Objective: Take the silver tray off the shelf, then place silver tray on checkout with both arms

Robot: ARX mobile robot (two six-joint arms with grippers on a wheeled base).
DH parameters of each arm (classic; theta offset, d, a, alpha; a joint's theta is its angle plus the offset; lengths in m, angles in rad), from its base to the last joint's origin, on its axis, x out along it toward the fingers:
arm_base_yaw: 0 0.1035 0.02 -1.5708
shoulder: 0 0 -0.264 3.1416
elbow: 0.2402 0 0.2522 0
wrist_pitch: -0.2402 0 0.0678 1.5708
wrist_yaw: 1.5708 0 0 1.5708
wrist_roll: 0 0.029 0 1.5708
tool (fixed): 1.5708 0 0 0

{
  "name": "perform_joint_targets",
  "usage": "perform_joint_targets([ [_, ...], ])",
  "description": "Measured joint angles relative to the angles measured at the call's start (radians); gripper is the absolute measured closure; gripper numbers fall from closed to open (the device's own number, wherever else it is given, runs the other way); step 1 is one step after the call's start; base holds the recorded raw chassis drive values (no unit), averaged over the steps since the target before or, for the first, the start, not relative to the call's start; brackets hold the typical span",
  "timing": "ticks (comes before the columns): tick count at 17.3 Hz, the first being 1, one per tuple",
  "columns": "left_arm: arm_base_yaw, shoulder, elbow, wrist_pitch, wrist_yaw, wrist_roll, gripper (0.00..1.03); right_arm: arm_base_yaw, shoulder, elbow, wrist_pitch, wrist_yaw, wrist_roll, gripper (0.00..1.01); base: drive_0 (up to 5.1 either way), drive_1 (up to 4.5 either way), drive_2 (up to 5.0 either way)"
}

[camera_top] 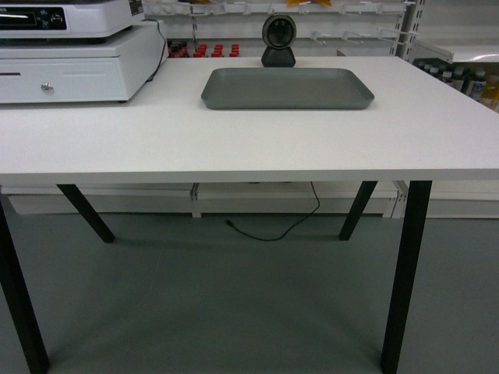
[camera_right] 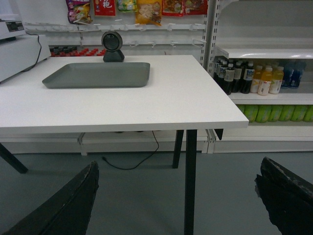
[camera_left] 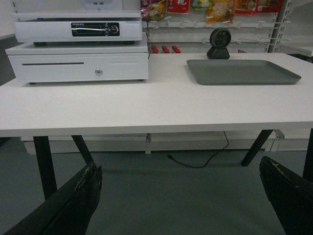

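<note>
- Cash drawer [camera_top: 74, 66] far left on checkout [camera_top: 234, 140], register on top.
- Tray [camera_top: 287, 87] flat on checkout, center-back, just in front of scanner [camera_top: 278, 40].
- L gripper [camera_left: 181, 196] & R gripper [camera_right: 176, 196]: fingers spread wide, holding nothing, low before checkout.
</note>
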Motion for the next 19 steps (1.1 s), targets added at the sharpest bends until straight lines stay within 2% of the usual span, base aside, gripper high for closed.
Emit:
perform_joint_targets([
  [19, 0.000, 0.000, 0.000, -0.004, 0.000, 0.006, 0.05, 0.000, 0.000, 0.000, -0.004, 0.000, -0.004, 0.03, 0.0, 0.00, 0.0],
])
